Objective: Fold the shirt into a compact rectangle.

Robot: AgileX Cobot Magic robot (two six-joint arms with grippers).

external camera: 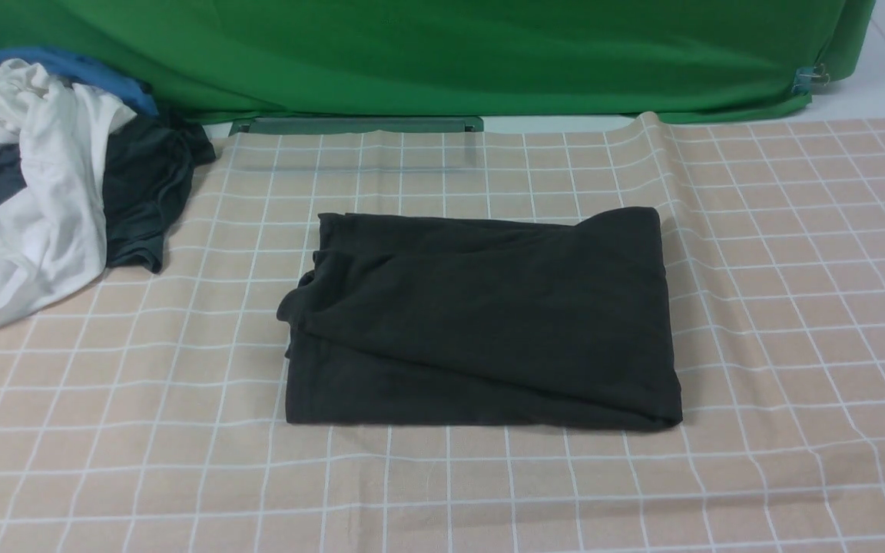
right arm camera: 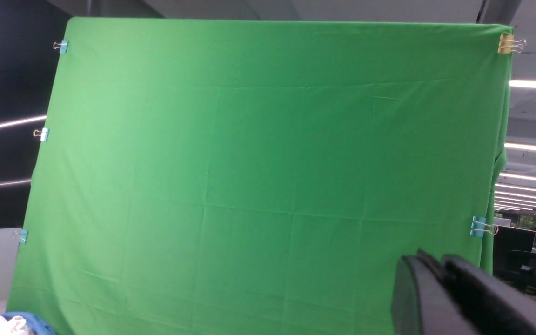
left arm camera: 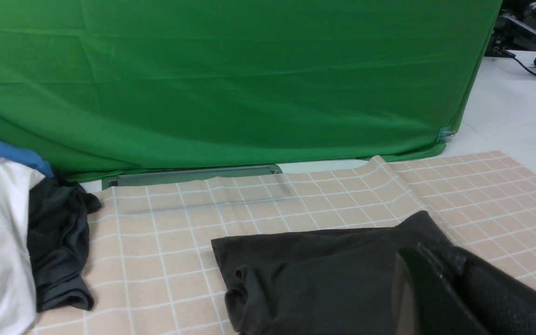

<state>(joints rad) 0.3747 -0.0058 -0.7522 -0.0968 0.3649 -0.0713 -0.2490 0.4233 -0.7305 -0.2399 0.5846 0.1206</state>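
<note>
The shirt [external camera: 481, 315] lies folded into a charcoal-black rectangle in the middle of the checked tablecloth [external camera: 796, 307]. Its left edge is bunched and no print shows. Only the dark tip of a gripper appears in the front view, at the left edge. In the left wrist view my left gripper [left arm camera: 435, 253] is raised and hides part of the shirt's right side. Its black fingers are pressed together with nothing between them. My right gripper [right arm camera: 433, 260] is raised and faces the green backdrop [right arm camera: 268, 163]. Its fingers stand together and hold nothing. The shirt is out of the right wrist view.
A pile of clothes sits at the back left: a white garment [external camera: 35, 192], a smaller dark grey garment [external camera: 143, 192] and blue fabric [external camera: 89, 73]. The green backdrop [external camera: 442, 54] closes off the far edge. The tablecloth has a raised wrinkle [external camera: 665, 169] right of the shirt.
</note>
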